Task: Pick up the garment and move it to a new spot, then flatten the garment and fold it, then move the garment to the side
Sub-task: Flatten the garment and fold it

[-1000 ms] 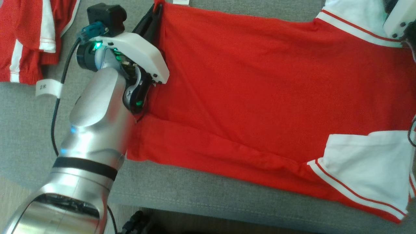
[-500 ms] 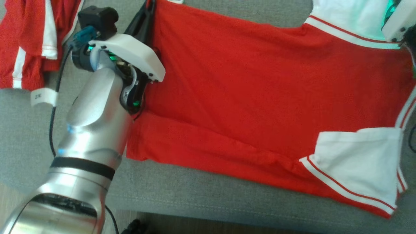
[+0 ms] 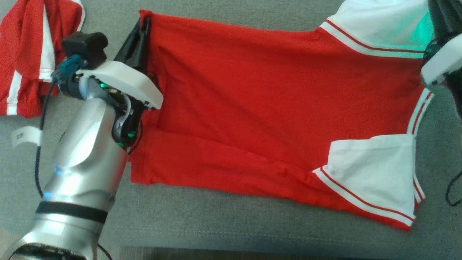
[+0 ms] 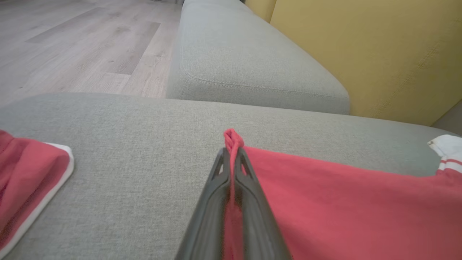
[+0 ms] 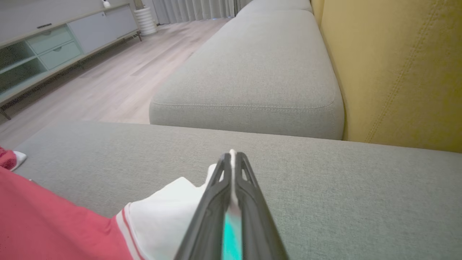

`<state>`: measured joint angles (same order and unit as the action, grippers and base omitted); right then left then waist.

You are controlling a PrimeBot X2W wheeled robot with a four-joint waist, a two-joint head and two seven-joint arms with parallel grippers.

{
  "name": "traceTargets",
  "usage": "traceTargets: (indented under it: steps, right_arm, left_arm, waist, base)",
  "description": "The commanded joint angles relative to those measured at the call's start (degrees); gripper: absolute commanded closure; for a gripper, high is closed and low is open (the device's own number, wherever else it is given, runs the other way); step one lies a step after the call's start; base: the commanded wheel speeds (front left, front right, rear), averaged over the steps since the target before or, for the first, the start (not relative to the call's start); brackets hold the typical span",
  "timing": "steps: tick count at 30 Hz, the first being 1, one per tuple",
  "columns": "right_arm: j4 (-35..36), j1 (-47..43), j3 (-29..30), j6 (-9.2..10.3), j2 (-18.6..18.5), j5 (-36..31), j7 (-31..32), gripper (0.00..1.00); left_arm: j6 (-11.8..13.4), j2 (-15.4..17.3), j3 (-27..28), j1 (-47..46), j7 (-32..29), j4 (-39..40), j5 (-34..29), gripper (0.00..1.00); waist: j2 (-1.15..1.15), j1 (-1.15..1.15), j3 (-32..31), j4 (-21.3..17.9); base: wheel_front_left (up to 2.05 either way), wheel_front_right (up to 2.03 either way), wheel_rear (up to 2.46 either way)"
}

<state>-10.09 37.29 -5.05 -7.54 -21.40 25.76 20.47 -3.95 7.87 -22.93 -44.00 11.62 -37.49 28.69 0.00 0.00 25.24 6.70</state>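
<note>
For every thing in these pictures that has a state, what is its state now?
shirt, spread out on the sofa, a long fold along its near edge
left hand, shut on the shirt's red corner
right hand, shut on the shirt's white sleeve
second garment, bunched up at the left, apart from both hands
</note>
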Motion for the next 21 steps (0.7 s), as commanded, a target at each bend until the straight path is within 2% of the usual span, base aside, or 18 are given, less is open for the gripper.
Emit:
traceTargets:
  steps: [1,11,21]
  right_arm:
    - [3.84,-1.41,0.27,0.05,0.78,-0.45,0.35,1.00]
    - [16.50,-16.67,3.65,0.05,7.64,1.98,0.63,1.00]
    - [18.23,-29.37,3.89,0.05,13.34,3.64,-2.45,1.00]
  left_arm:
    - [0.40,2.81,2.41,-0.30,-0.26,2.72,0.52,1.00]
    - [1.99,7.11,4.04,8.63,-4.40,9.27,3.09,1.00]
    - [4.50,8.57,5.69,17.92,-5.11,12.67,5.48,1.00]
  waist:
    - [0.00,0.00,-0.31,-0.35]
    - [0.00,0.00,-2.26,-3.96]
    - [0.00,0.00,-4.45,-6.21]
  base:
    - [0.00,0.00,0.00]
    - [0.00,0.00,0.00]
    - [0.00,0.00,0.00]
